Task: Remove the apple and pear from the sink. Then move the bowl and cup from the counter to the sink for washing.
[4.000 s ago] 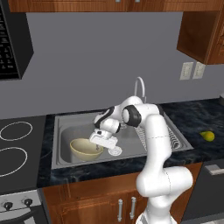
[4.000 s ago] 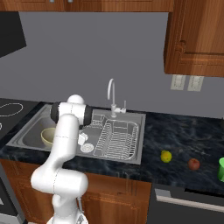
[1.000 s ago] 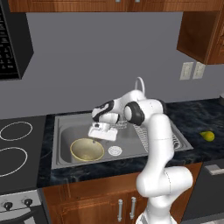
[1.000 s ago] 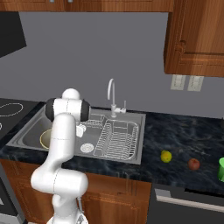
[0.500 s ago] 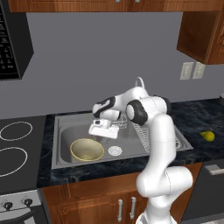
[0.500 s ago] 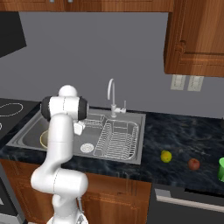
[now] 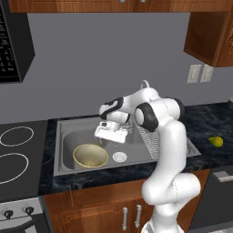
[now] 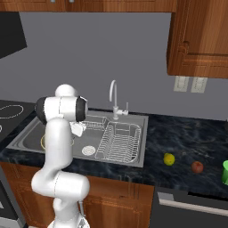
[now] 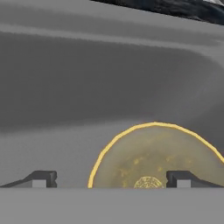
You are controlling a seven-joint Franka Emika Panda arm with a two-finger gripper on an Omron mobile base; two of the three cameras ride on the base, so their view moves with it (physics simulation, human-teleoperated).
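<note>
So the wide, shallow pale yellow-tan bowl point(image 7: 91, 155) is seen sitting on the floor of the grey metal sink basin point(image 7: 68, 141), in its left half, lower left of centre in the left base view. In the hand view the bowl point(image 9: 157, 159) takes up the lower right, with a speckled darker inside and a bright rim.

The white arm's two-finger gripper point(image 7: 110, 137) is held up above the basin, just right of the bowl and clear of it. Its dark finger tips point(image 9: 43, 178) are spread wide apart at the bottom of the hand view, with nothing pinched between them.

A round drain point(image 7: 119, 157) is seen right beside the bowl. In the right base view the wire rack point(image 8: 119, 142) fills the right half of the sink, with the curved chrome faucet point(image 8: 114, 99) behind it.

Over on the dark speckled stone counter point(image 8: 178, 142), lower right of the right base view, the small yellow-green pear point(image 8: 168, 159) and the dark red apple point(image 8: 197, 167) are lying near each other, apart. The bright green cup point(image 8: 225, 171) is cut off at the right edge.
</note>
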